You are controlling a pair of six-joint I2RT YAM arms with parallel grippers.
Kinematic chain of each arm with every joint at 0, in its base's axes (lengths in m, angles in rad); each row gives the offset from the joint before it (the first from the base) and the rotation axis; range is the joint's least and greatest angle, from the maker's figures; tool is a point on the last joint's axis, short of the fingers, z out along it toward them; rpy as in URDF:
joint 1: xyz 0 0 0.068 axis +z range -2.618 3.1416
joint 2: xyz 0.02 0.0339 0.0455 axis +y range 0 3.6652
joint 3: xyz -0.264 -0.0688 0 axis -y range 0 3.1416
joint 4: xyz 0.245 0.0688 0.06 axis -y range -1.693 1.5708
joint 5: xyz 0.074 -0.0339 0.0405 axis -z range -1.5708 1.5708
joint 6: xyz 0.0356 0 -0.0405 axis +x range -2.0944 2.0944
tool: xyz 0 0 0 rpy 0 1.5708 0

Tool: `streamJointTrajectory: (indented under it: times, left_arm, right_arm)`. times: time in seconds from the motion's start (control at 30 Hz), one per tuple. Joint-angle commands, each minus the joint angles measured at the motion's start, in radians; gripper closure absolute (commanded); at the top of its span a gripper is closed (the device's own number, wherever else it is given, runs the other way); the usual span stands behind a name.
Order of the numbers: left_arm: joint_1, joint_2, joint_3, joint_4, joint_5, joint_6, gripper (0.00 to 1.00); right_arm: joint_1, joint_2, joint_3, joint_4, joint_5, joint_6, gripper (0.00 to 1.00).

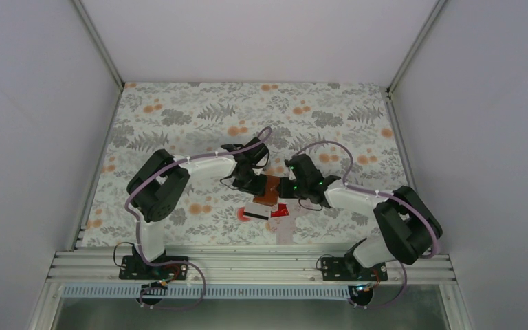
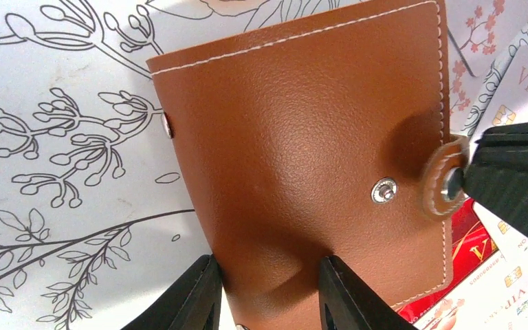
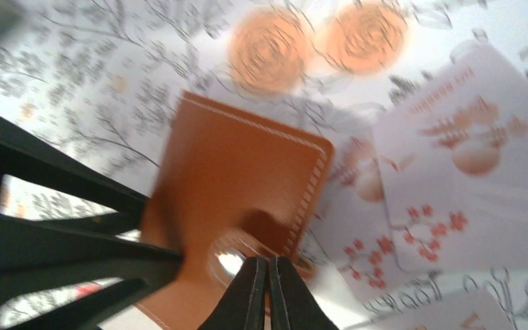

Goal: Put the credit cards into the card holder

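The card holder lies closed near the middle of the flowered table, brown leather face up, with one arm reaching in from each side. The left gripper comes at it from about 9 o'clock. Its jaws stand partly open, one finger at the holder's left edge and the other over the leather face, so a strip of the holder shows in the gap. Whether either pad touches the leather I cannot tell. The right gripper sits at the holder's 3 o'clock side with its jaws fully closed, fingertips pressed together right at the strap tab. The right wrist view is blurred, so I cannot tell whether any leather is pinched between the tips or whether they only rest against it. The tab is off its snap stud, which sits bare on the face just beside it. The credit cards lie loose on the table at the holder's 6 o'clock. The striped card is toward 7 o'clock, the red card is just beside it at its 3 o'clock and partly tucked under the holder's lower corner, and a pale card is farther out toward the arm bases. A round red spot shows at the striped card's 9 o'clock edge. The wrist views show more pale flower-printed cards close by the holder's right side.
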Motion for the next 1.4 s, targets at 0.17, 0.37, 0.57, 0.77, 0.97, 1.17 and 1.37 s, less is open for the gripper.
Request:
streamJointTrajectory:
  times: [0.17,0.37,0.57,0.77,0.97,1.17,1.37]
  left_arm:
    - [-0.008,0.064,-0.034,-0.036,-0.09,0.02,0.65]
    - [-0.008,0.058,-0.036,-0.041,-0.093,0.031,0.65]
    - [-0.008,0.053,-0.047,-0.026,-0.068,0.032,0.65]
    - [-0.008,0.05,-0.039,-0.027,-0.042,0.037,0.65]
    - [-0.008,0.035,-0.051,-0.03,-0.021,0.041,0.65]
    - [-0.008,0.019,-0.068,-0.034,-0.002,0.047,0.65]
    - [-0.009,0.013,-0.066,-0.038,-0.005,0.047,0.64]
  right_arm:
    - [-0.003,0.047,0.049,0.098,-0.07,-0.018,0.96]
    - [-0.001,0.062,0.048,0.107,-0.056,-0.007,0.96]
    - [-0.002,0.073,-0.009,0.232,-0.101,0.021,0.96]
    - [-0.002,0.102,-0.143,0.43,-0.128,0.07,0.96]
    - [-0.001,0.151,-0.28,0.703,-0.117,0.116,0.96]
    - [0.002,0.313,-0.349,0.942,-0.154,0.146,0.96]
    - [0.015,0.294,-0.316,0.863,-0.144,0.104,0.96]
